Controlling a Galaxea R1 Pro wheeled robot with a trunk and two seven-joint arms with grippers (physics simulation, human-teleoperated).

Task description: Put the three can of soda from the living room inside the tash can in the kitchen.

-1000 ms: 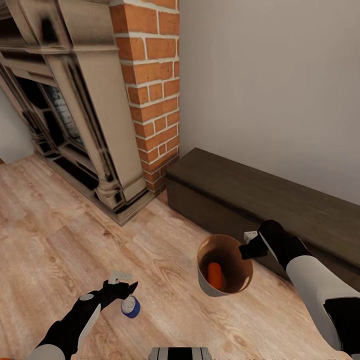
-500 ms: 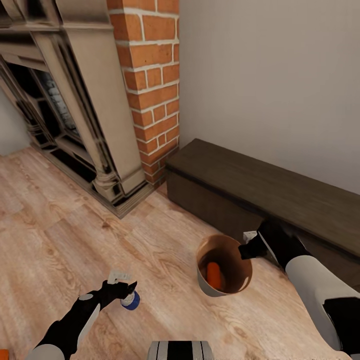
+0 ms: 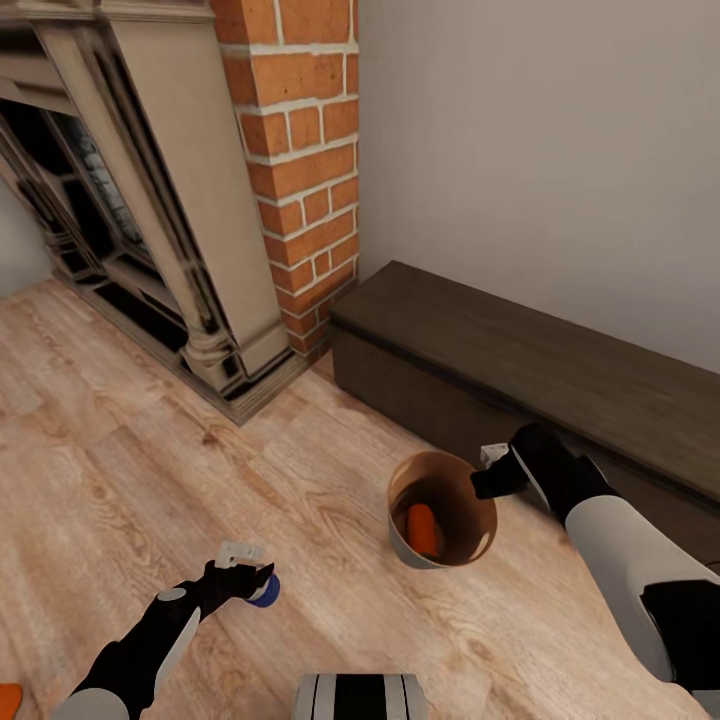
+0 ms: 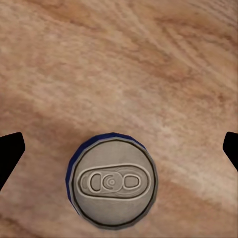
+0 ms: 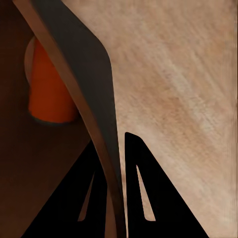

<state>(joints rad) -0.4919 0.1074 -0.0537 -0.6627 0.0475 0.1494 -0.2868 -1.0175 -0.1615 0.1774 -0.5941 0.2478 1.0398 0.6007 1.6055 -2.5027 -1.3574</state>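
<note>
At the left of the head view, a blue can (image 3: pixel 264 590) is seen under the left gripper (image 3: pixel 250 577), over the wood floor (image 3: pixel 120 450). Along the left wrist camera the can (image 4: pixel 112 186) is met end-on, its grey top and pull-tab facing the lens, so its long axis is judged to run along the fingers' line and upright to the floor. The two dark fingertips (image 4: pixel 10 148) are spread wide, one on each side, with the can between them but clear of both; whether it stands on the floor cannot be told for certain. The left arm is plainly the nearer one to it. No brand or writing can be read on the can. Further right, past the fireplace (image 3: pixel 130 200) and the brick column (image 3: pixel 300 150), the bin (image 3: pixel 442 524) is held at its rim by the right gripper (image 3: pixel 490 482), in front of a dark bench (image 3: pixel 560 370). In the right wrist camera the fingers (image 5: pixel 101 198) are pressed onto the bin's thin wall (image 5: pixel 94 89), one inside and one outside. An orange can (image 3: pixel 424 530) lies inside the bin.
</note>
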